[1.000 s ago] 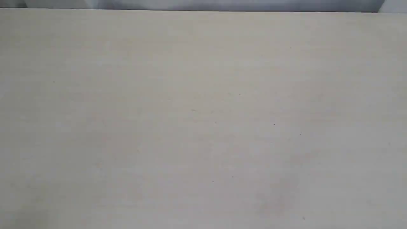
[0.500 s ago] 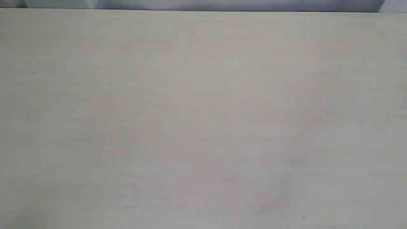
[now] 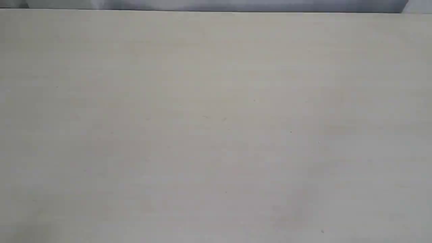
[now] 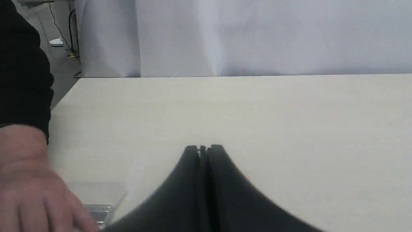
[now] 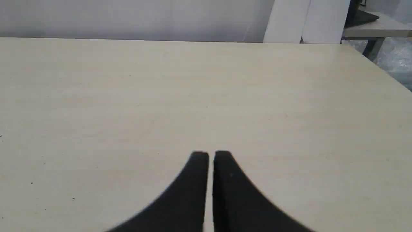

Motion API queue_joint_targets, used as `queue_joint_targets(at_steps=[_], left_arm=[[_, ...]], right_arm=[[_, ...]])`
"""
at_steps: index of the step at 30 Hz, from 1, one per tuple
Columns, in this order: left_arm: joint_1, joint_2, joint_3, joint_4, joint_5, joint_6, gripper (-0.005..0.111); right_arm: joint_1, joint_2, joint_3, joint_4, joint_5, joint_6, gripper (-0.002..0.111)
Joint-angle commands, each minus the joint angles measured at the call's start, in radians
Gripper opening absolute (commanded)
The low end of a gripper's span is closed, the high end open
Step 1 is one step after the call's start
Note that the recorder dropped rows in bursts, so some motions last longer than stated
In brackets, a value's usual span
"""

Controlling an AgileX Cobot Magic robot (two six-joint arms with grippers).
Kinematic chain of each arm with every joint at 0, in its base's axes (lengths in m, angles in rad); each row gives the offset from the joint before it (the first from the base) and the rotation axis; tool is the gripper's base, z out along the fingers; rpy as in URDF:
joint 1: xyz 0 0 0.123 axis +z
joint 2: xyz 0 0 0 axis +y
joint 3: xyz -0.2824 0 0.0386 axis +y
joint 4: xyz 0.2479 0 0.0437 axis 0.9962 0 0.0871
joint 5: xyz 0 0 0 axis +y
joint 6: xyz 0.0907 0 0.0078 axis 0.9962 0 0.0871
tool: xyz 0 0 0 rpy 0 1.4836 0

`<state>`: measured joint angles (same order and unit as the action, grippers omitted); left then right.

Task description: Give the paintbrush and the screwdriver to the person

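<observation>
Up close, the left fingers [image 4: 190, 170] are two black curved blades pressed together tip to tip, with nothing between them, above a pale cream worktop [image 4: 289, 112]. Just beside them, near their base, lies the paintbrush [image 4: 98, 211]: only its silver ferrule and a blurred patch of pale bristles show, the bristles pointing away from the camera. The person's hand [image 4: 29, 187] lies over the brush at the edge of the left wrist view, light-skinned, with a black sleeve [image 4: 22, 64] above the wrist. It covers the handle, and whether it grips the brush or merely rests on it cannot be told. The right fingers [image 5: 196, 180], also black and curved, are drawn almost together, leaving only a thin slit through which the worktop shows; they pinch nothing. Beyond the far edge of the worktop hangs a white curtain [image 4: 257, 35], and a strip of grey floor [image 4: 64, 54] shows past one corner. Past another corner, in the right wrist view, stand white panels [image 5: 305, 19] and part of a second table [image 5: 376, 29]. The exterior view is filled by worktop, lightly speckled
</observation>
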<state>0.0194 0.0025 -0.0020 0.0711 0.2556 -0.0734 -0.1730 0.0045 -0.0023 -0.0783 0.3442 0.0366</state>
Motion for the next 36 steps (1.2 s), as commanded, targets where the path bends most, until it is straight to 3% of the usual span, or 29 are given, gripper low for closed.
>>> queue_joint_targets(at_steps=[1, 10, 36], left_arm=[[-0.008, -0.002, 0.002, -0.004, -0.005, -0.002, 0.000], [-0.008, -0.002, 0.002, -0.004, -0.005, -0.002, 0.000], [-0.008, -0.002, 0.002, -0.002, -0.007, -0.002, 0.000]], right_arm=[[0.014, -0.005, 0.002, 0.018, 0.004, -0.003, 0.004], [0.113, -0.005, 0.002, 0.018, 0.004, -0.018, 0.004], [0.115, -0.005, 0.002, 0.018, 0.004, -0.021, 0.004]])
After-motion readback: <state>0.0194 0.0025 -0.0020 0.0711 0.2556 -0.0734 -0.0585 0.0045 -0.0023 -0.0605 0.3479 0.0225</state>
